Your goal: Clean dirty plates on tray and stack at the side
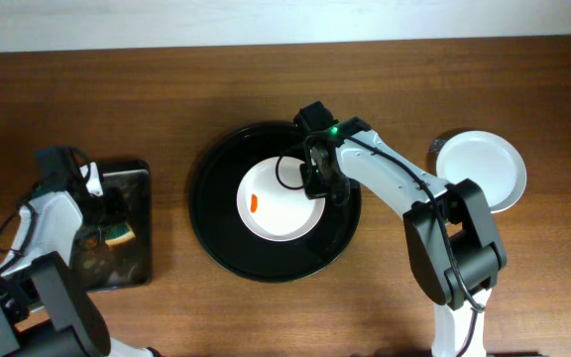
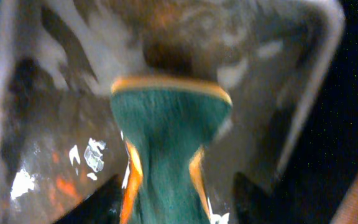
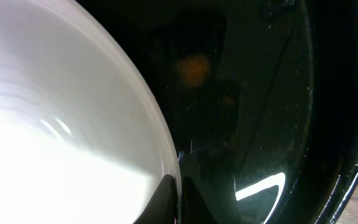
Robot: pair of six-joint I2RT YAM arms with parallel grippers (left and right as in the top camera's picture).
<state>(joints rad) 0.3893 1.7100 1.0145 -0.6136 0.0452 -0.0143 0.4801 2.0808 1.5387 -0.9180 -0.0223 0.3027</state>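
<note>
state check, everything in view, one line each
Dirty plate: orange smear, unwiped, in round tray.
Side plate: clean, off tray.
Sponge: not squeezed, in small tray.
Left gripper: closing on sponge.
Right gripper: at dirty plate's rim, grip unclear.

The brown wooden worktop [image 1: 266, 59] carries a round black tray [image 1: 206, 213] at its centre. A rectangular dark tray [image 1: 132, 266] lies at the left and a white plate [image 1: 479, 169] at the right.

a blurred green sponge with a yellow edge [image 2: 166, 134] lies between the left gripper's open fingers, in a glossy dark rectangular tray [image 2: 319, 81] smeared orange.
</note>
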